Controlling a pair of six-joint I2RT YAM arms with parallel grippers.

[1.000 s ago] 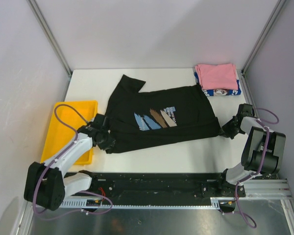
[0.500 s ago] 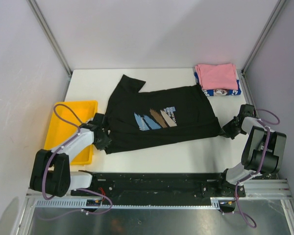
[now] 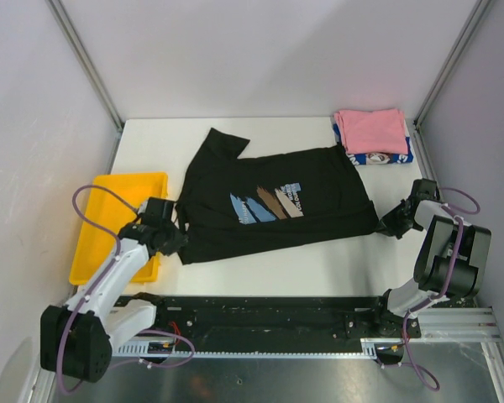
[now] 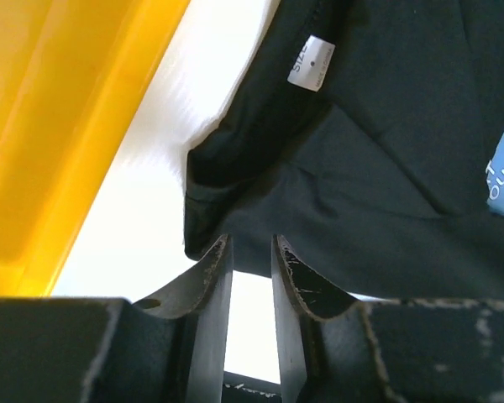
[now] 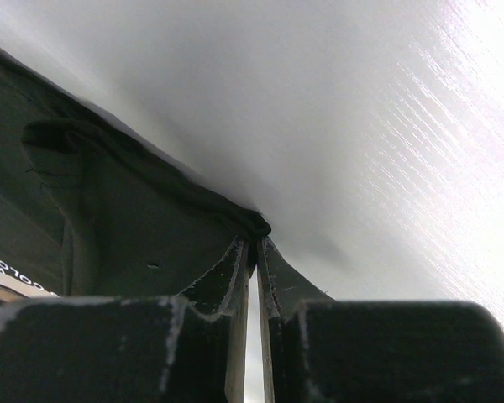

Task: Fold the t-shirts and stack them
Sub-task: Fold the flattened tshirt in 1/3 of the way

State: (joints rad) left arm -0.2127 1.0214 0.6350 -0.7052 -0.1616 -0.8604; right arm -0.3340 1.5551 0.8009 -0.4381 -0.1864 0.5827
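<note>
The black t-shirt (image 3: 269,206) with its blue, brown and cream print lies spread flat on the white table (image 3: 319,269), one sleeve pointing to the back left. My left gripper (image 3: 177,239) sits just off its front-left corner. In the left wrist view (image 4: 250,241) the jaws stand slightly apart and empty, with the shirt's hem (image 4: 235,214) just past the tips. My right gripper (image 3: 389,224) is shut on the shirt's right corner, pinched as a bunch of cloth (image 5: 254,225). The folded pink t-shirt (image 3: 371,130) lies on the folded blue-and-white one (image 3: 386,158) at the back right.
A yellow plastic tray (image 3: 109,218) stands at the left edge, right beside my left gripper; it also shows in the left wrist view (image 4: 67,126). Metal frame posts and grey walls close in the back and sides.
My left gripper has drawn back a little to the left, off the shirt's front-left corner, and its arm has swung. The right gripper and the shirt have not moved.
</note>
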